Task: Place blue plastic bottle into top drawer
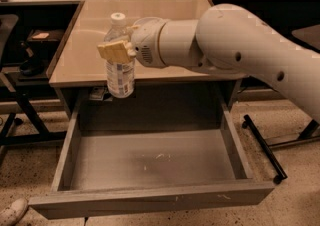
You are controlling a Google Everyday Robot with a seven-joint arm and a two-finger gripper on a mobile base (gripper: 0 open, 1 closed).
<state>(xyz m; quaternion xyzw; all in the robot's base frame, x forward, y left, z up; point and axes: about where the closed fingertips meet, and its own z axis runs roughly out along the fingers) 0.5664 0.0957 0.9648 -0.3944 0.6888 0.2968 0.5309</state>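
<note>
One wide, shallow top drawer (150, 160) stands pulled out toward the camera. It holds nothing: only its scuffed grey floor with a few white specks shows, so the whole box is free to receive the load. Just behind and above the drawer's back wall sits the tan table (85, 55). A thick white arm (240, 50) reaches in over it from the drawer's right side. The blue plastic bottle (120, 77) hangs upright in the air, off the table. Its base shows above the back left corner of the drawer, level with the table's front edge. Keeping it upright and raised this way looks meant to carry it clear of that edge before it goes down into the box. Its white cap (117, 18) points straight up. The hand (120, 52) is clamped around the bottle's upper body, below the cap, with one tan pad (114, 51) pressed on the side facing the camera. The bottle is not yet inside the drawer, so I judge the lowering and release are yet to come.
</note>
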